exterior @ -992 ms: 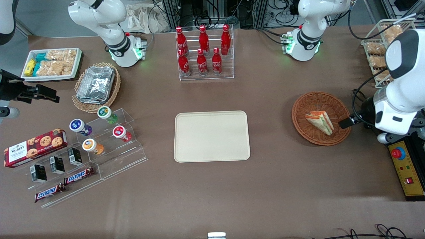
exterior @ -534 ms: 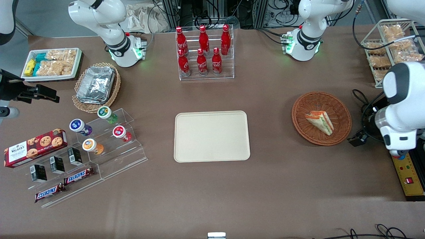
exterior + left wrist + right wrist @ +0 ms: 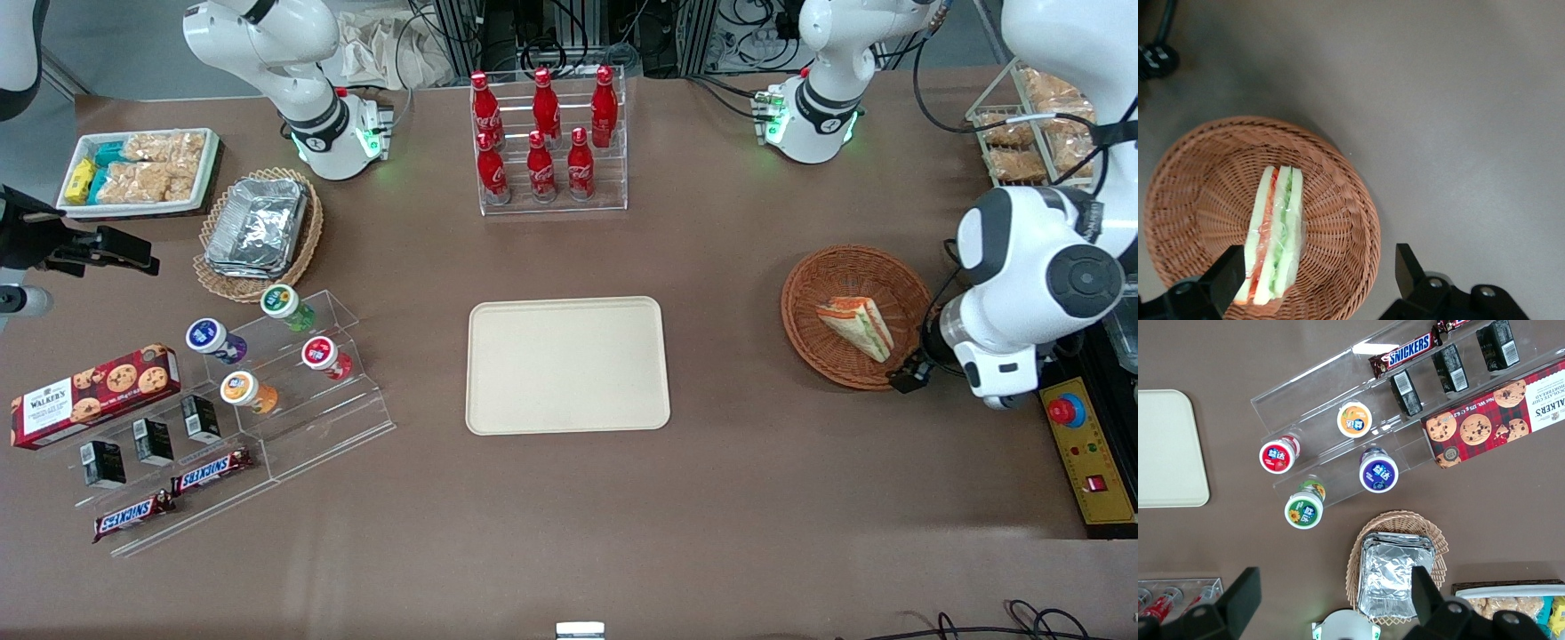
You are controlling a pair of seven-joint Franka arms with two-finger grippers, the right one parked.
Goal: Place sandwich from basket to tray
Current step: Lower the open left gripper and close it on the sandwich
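The sandwich, a pale wedge with green and red layers, lies wrapped in film in the reddish-brown wicker basket. The basket stands toward the working arm's end of the table. My left gripper hangs open above the basket's edge, with nothing between its fingers. One black finger is beside the sandwich's wide end and the other finger is outside the rim, over the table. The white left arm rises beside the basket. The beige tray lies bare at the table's middle.
A yellow emergency-stop box lies by the arm, nearer the camera. A wire rack of snack packets stands farther back. A clear rack of cola bottles stands farther back than the tray. A black cable lies near the basket.
The left arm has swung and turned at the wrist. Its gripper came down over the basket's rim, with little sideways movement. The sandwich has not moved.
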